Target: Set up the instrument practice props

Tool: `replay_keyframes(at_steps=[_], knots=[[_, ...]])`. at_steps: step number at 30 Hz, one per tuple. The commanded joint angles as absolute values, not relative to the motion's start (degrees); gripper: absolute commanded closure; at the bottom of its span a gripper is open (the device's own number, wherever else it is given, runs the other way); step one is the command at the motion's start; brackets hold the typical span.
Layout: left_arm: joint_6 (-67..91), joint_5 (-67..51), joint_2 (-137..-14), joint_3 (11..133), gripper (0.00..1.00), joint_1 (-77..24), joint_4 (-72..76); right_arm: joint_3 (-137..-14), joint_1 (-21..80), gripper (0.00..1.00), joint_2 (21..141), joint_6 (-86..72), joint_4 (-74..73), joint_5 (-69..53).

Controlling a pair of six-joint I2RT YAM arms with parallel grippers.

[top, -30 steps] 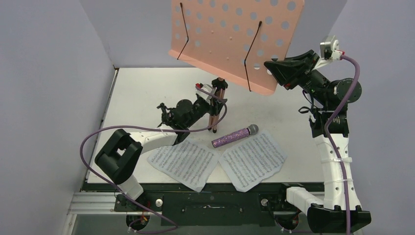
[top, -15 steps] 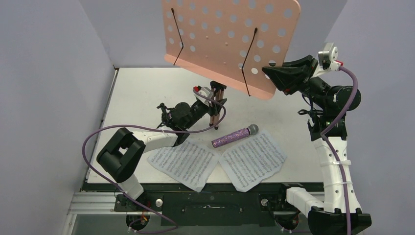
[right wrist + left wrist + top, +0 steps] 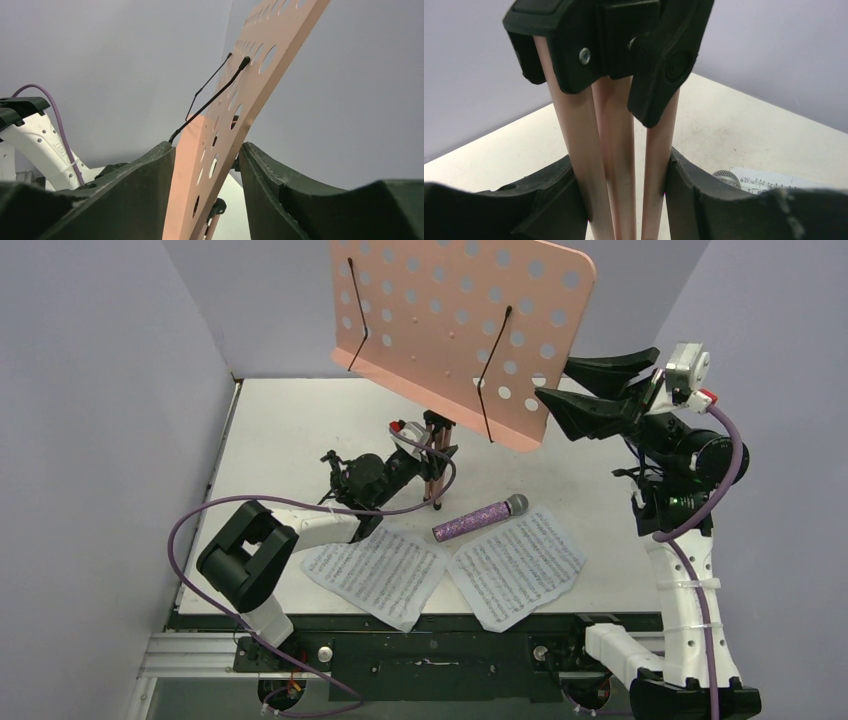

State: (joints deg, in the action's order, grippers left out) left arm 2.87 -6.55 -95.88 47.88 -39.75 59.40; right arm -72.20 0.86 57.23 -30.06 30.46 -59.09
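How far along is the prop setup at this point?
Done: the pink music stand is upright, its desk raised. In hand: the left gripper is shut on the stand's folded legs, and the right gripper is open around the desk's edge. Left: the legs are not spread; the left sheet-music page, the right sheet-music page and the microphone lie flat on the table.

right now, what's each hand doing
left hand: closed on the stand's folded legs
right hand: open, fingers either side of the stand's plate, holding nothing
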Motion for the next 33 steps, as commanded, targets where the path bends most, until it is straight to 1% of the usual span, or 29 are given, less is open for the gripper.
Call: replay_keyframes(at_steps=[1, 4, 7, 11, 16, 18, 19, 22, 28, 33], knots=[[2.37, -6.06, -92.83, 48.78, 1.00, -39.13, 70.39, -73.62, 1.34, 0.45, 56.10, -28.48, 34.79, -58.36], [2.46, -6.34, -92.73, 48.91, 1.00, -39.20, 69.90, -72.74, 1.41, 0.31, 55.36, -28.00, 34.58, -58.52], [2.31, -6.63, -92.67, 49.12, 1.00, -39.16, 69.44, -72.31, 1.38, 0.27, 54.40, -26.57, 33.18, -58.53], [2.33, -6.85, -92.55, 49.13, 1.00, -39.19, 68.98, -71.78, 1.39, 0.14, 52.63, -23.35, 28.52, -58.19], [2.37, -7.76, -92.31, 49.06, 1.00, -39.19, 68.29, -69.71, 1.38, 0.01, 49.54, -19.99, 21.98, -57.59], [2.36, -7.90, -92.33, 48.98, 1.00, -39.18, 68.36, -68.19, 1.38, 0.09, 48.02, -18.49, 18.66, -56.08], [2.44, -7.89, -92.33, 48.96, 1.00, -39.20, 68.38, -66.93, 1.45, 0.10, 47.21, -17.92, 17.42, -55.32], [2.68, -8.07, -92.29, 48.96, 1.00, -39.15, 68.38, -63.66, 1.39, 0.10, 44.81, -17.17, 16.19, -54.98], [2.89, -8.31, -92.11, 48.70, 1.00, -39.12, 68.04, -57.89, 1.40, 0.10, 39.31, -10.53, 9.48, -57.89], [3.05, -8.40, -91.94, 48.35, 1.00, -39.11, 68.09, -52.05, 1.65, 0.10, 34.00, -8.84, 4.45, -57.63]])
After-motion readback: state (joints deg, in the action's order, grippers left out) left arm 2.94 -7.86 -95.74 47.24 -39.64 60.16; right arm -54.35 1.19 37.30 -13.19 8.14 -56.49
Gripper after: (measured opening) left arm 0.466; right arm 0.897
